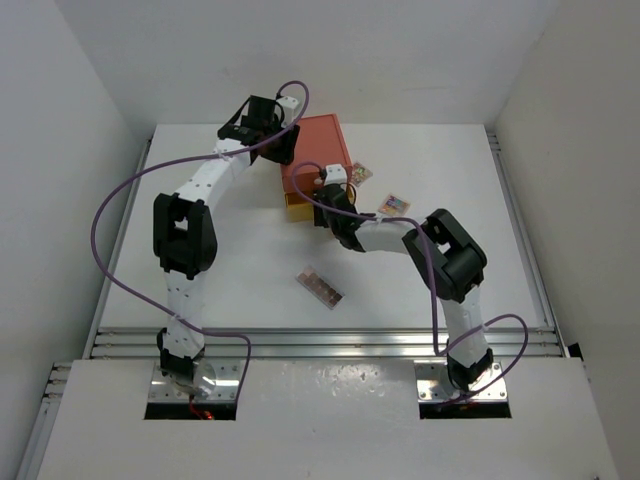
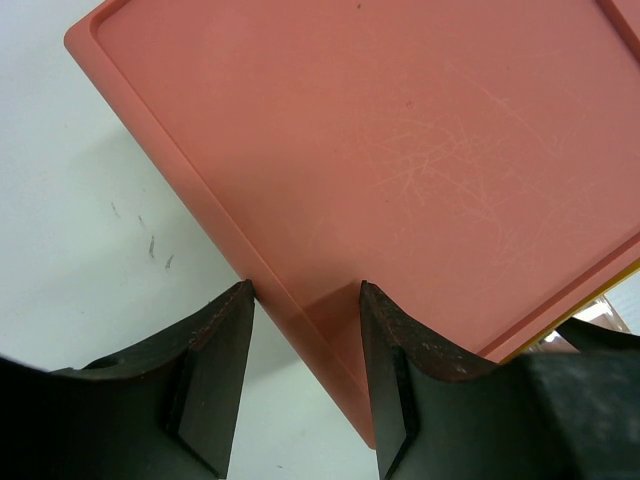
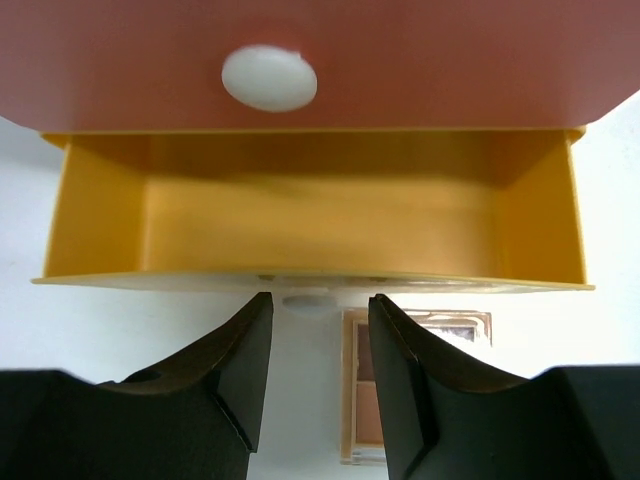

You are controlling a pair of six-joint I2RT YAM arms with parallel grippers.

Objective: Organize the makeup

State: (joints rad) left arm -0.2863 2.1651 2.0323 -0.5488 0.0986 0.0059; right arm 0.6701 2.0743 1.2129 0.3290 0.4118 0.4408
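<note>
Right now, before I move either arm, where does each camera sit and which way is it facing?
Top external: above and behind the bases, looking down on the table; the left arm and right arm show, plus the red drawer box.
Left wrist: on the left gripper, looking down at the box's red top; its jaws straddle the box's edge.
Right wrist: on the right gripper, facing into the open yellow drawer; its jaws frame the bottom.
Shared: the box shows in all three.

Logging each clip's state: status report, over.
Left gripper open, astride drawer box corner. Right gripper open around drawer knob; yellow drawer out, empty. Two square palettes, long palette loose on table. Nothing blocks the drawer.
</note>
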